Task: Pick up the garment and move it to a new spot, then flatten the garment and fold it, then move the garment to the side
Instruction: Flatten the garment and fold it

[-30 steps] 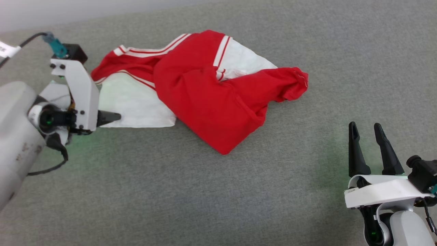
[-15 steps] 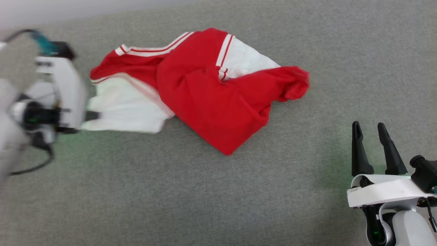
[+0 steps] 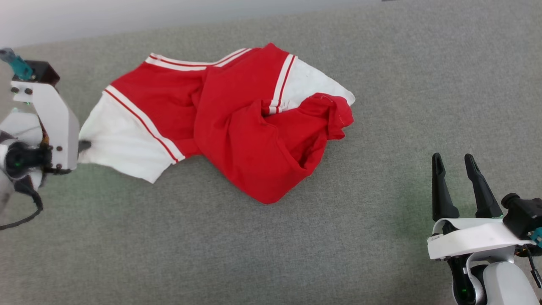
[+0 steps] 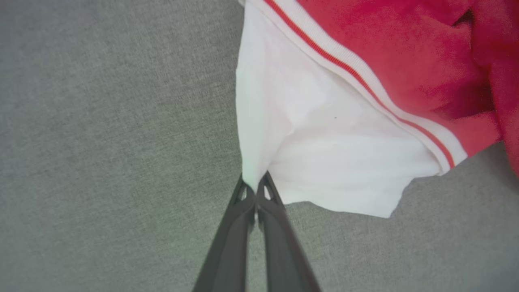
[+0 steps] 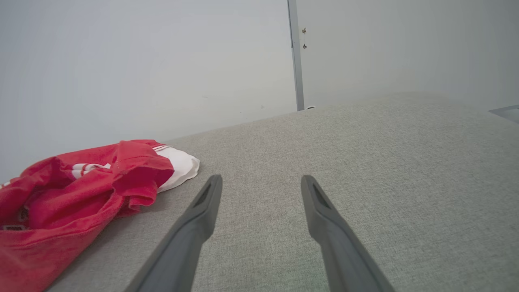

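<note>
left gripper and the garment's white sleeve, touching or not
Touching. The left wrist view shows the left gripper, jaws shut, pinching the garment at its white sleeve's edge.

left gripper (image 4: 255, 187) pinched on garment (image 4: 324, 158) white sleeve edge at 6 o'clock; red body toward 2 o'clock, grey surface (image 4: 101, 121) underneath.

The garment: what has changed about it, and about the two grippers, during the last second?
The left gripper, shut on the white sleeve, has pulled the garment towards the robot's left, spreading that side flatter. The right gripper stayed open, away from the cloth.
</note>
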